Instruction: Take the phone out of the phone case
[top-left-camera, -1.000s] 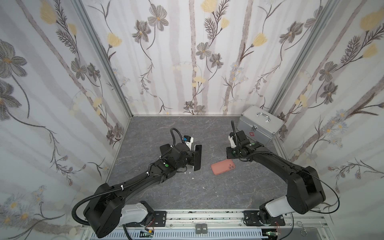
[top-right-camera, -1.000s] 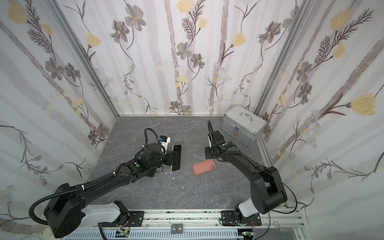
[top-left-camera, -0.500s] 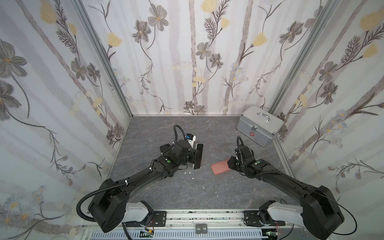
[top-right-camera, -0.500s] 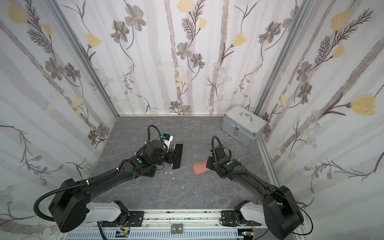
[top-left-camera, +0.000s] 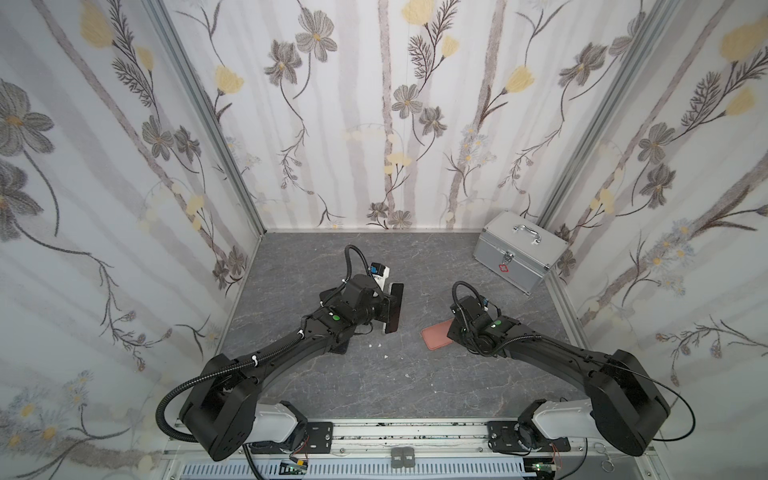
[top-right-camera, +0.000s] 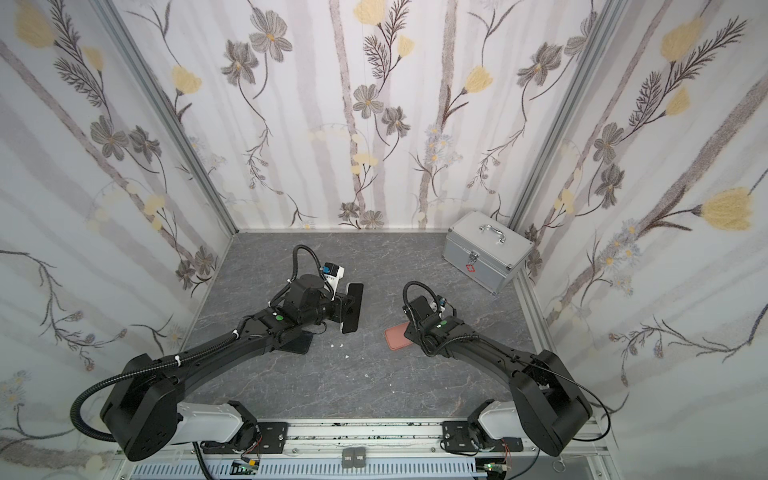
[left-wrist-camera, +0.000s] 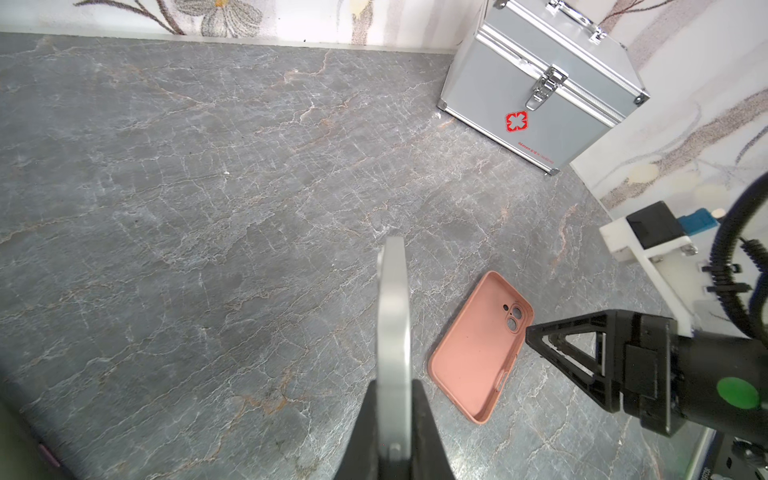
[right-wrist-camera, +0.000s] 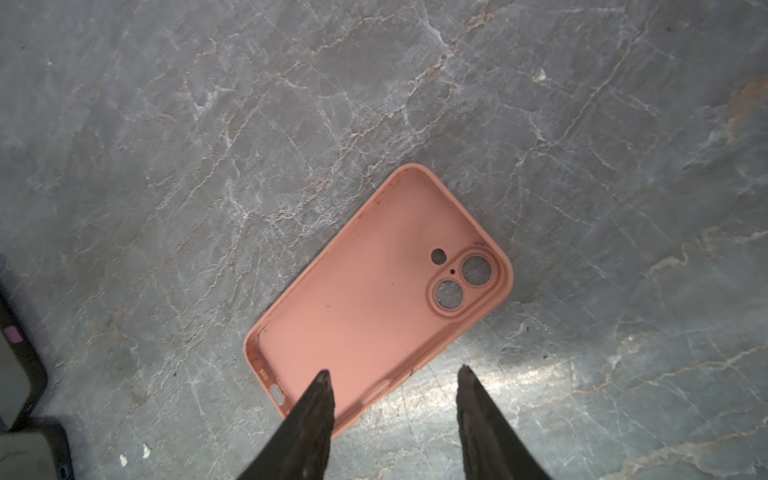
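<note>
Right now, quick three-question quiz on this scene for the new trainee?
1. True or false: the phone sits inside the pink case.
2. What is the left gripper clamped on? A) the phone B) the pink case C) nothing
3. Fill in: the right gripper, by the case, has its jaws ____.

Key: 1 false, the case lies empty on the table; 2 A; 3 open.

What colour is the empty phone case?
The phone case is salmon pink, clearest in the right wrist view.
</note>
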